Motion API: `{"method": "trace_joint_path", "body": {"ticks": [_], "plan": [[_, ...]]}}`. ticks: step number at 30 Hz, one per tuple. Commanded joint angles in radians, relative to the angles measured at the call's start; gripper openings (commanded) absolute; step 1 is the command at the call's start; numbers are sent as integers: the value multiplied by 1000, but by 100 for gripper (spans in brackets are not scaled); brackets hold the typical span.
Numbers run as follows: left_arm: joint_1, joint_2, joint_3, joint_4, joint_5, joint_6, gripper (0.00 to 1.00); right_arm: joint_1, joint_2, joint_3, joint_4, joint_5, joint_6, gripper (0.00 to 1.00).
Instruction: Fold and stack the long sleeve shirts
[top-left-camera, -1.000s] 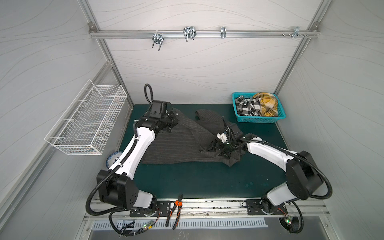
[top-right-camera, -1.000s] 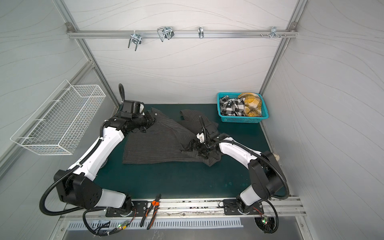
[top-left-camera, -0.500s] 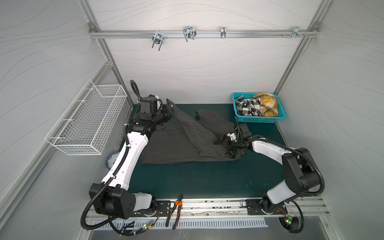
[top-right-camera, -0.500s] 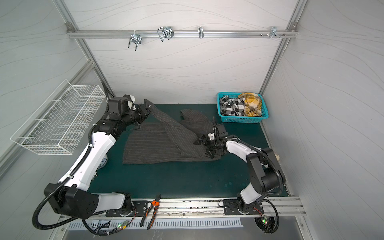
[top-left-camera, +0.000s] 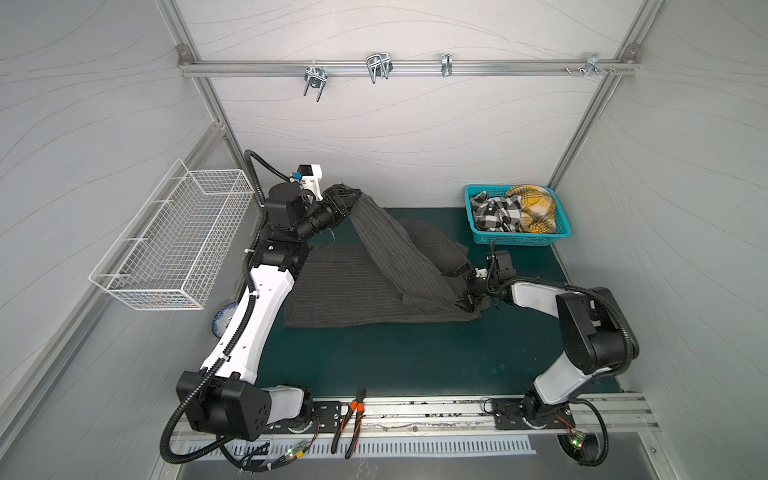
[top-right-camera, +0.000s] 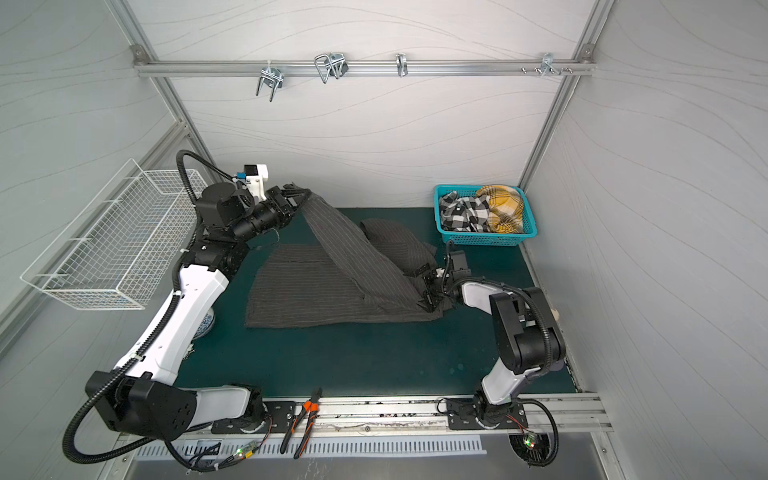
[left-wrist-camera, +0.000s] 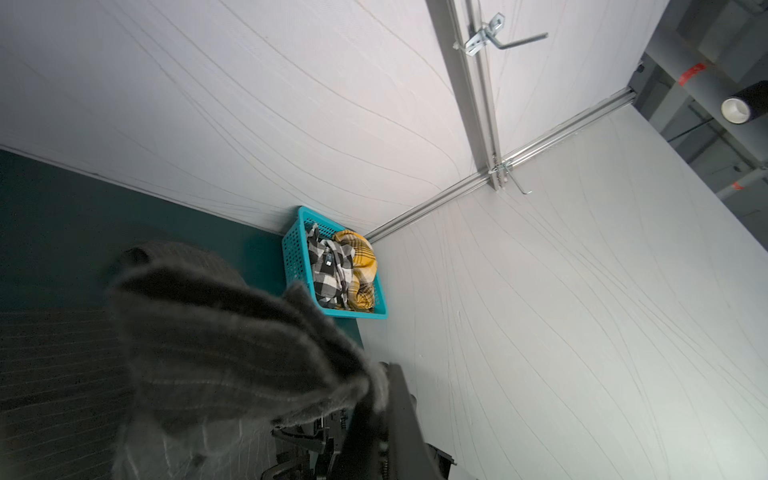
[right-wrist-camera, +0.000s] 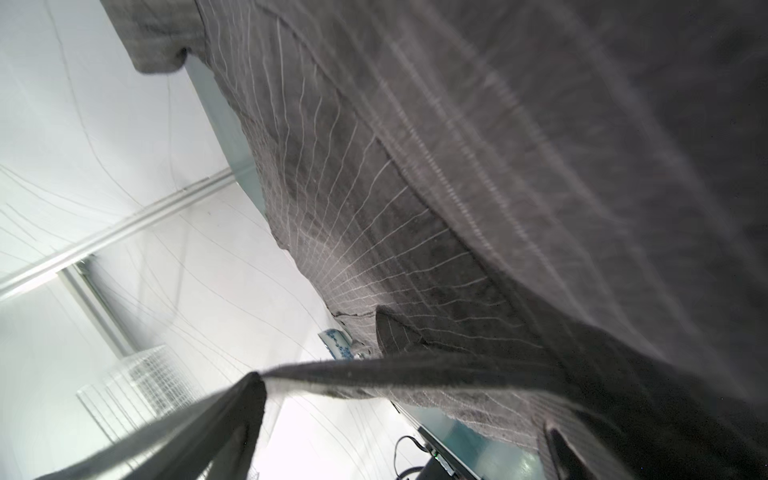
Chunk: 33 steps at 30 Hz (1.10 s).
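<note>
Long sleeve shirt (top-left-camera: 353, 291): spread mid-tabletop (top-left-camera: 395, 357), one sleeve (top-left-camera: 386, 241) now stretched up toward the far left. Your left gripper (top-left-camera: 351, 195): clamped on that sleeve's end, higher than a second ago. Your right gripper (top-left-camera: 464, 289): jaws wide apart at the shirt's right edge, shifted rightward.

I am finding no text, number or brand that I can read in any view. I am only seeing a small dark tag (left-wrist-camera: 329, 261) on the black-and-white checked garment (left-wrist-camera: 326, 286) in the teal basket (left-wrist-camera: 292, 266) (with a pale mark on it, too small to make out). The pinstriped shirt (top-left-camera: 353, 291) is showing me only stripes.
</note>
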Motion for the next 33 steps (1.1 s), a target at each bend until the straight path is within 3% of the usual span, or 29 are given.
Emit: {"method": "trace_joint_path", "body": {"ticks": [1, 7, 10, 12, 15, 17, 20, 22, 25, 27, 29, 31, 33], "plan": [[5, 2, 19, 176, 83, -39, 0, -20, -27, -18, 83, 34, 98, 97], [5, 14, 17, 231, 113, -58, 0, -30, 29, -31, 171, 26, 182, 94], [5, 13, 7, 258, 125, -66, 0, -30, 63, -27, 205, 20, 208, 84], [5, 10, -3, 270, 135, -65, 0, -30, 74, -22, 205, 20, 211, 71], [6, 9, -25, 273, 145, -59, 0, -30, 86, -20, 212, 12, 218, 38], [10, 6, -53, 269, 144, -53, 0, -30, 89, -24, 210, 8, 215, 22], [30, -5, -109, 222, 140, -33, 0, -38, 83, -35, 209, 6, 208, 6], [54, -30, -158, 170, 132, -8, 0, -45, 70, -42, 202, 6, 198, 0], [101, -90, -209, -78, 2, 117, 0, -54, 36, -47, 168, 21, 166, 0], [113, -117, -223, -309, -222, 220, 0, -54, 12, -48, 164, 34, 149, 0], [126, -118, -294, -417, -425, 260, 0, -38, -7, -48, 158, 42, 133, 0], [182, -82, -371, -469, -491, 213, 0, -8, -23, -54, 146, 53, 108, 0], [257, -40, -448, -464, -441, 161, 0, 27, -32, -66, 117, 68, 72, 0]]}}
